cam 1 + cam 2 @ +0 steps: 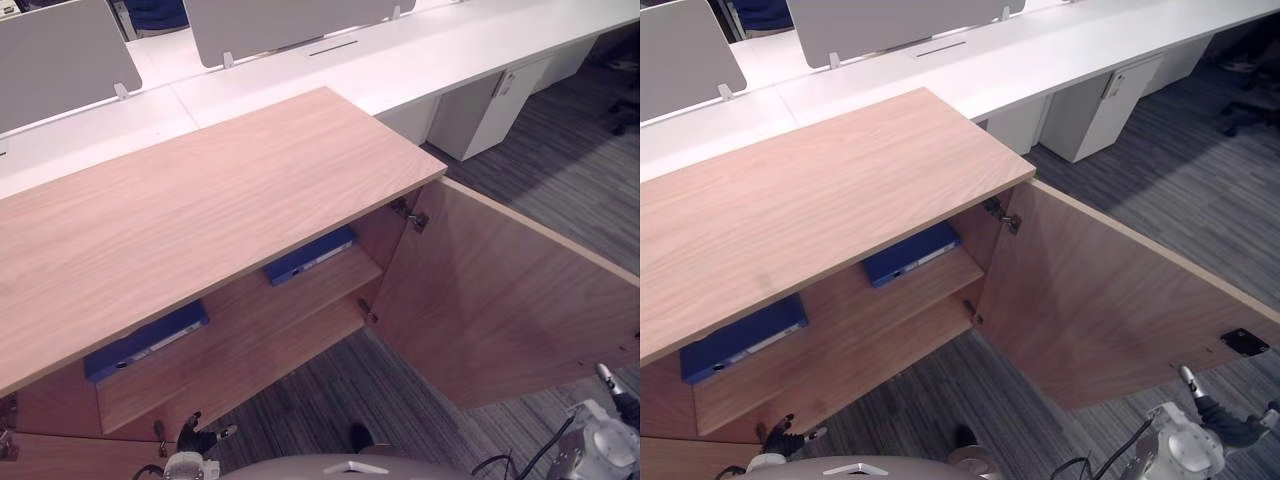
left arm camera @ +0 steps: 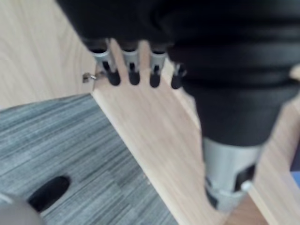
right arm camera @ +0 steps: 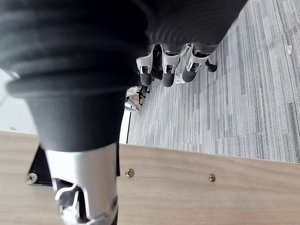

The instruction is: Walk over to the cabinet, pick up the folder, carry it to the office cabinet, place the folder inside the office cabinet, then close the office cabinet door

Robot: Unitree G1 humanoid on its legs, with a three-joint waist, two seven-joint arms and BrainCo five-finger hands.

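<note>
blue folder [image 1: 310, 255] flat on shelf [image 1: 262, 322], long axis along shelf edge; left robot hand [image 2: 132, 64], right robot hand [image 3: 165, 70] slack, empty.

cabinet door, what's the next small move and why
Probably move the right hand onto the open door near its free edge and start swinging it shut: two blue folders already lie on the shelf inside, the left hand and right hand look empty, and the right one is beside that edge.
</note>
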